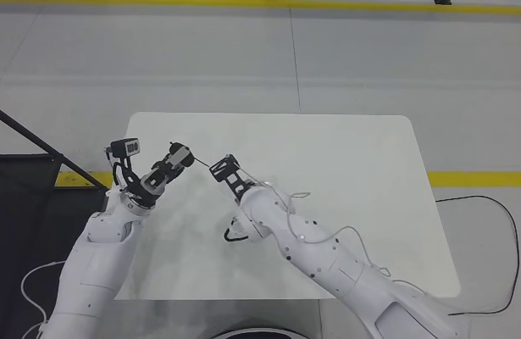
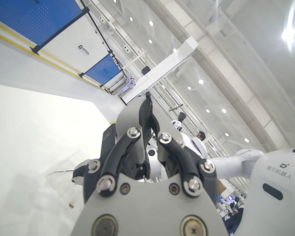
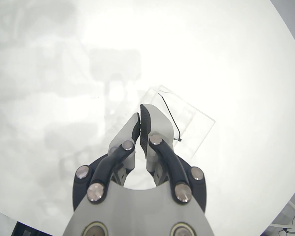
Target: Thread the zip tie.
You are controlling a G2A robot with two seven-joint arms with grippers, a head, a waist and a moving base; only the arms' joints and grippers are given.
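On the left side of the white table (image 1: 345,169), the left gripper (image 1: 180,155) is held well above the surface and tipped upward. In its wrist view, the left gripper (image 2: 147,104) is seen with its two black pads pressed together; whether anything is pinched between them cannot be told.

Just to its right, between the two grippers, a thin black zip tie (image 1: 202,161) is found. In the right wrist view the zip tie (image 3: 170,117) is seen lying across a clear plastic piece (image 3: 199,128) on the table, its small head at the end nearer the wrist.

Next comes the right gripper (image 1: 224,165), pointed towards the left one. Its fingers are drawn in until the tips nearly meet (image 3: 139,114), just beside the tie; contact with it cannot be judged.
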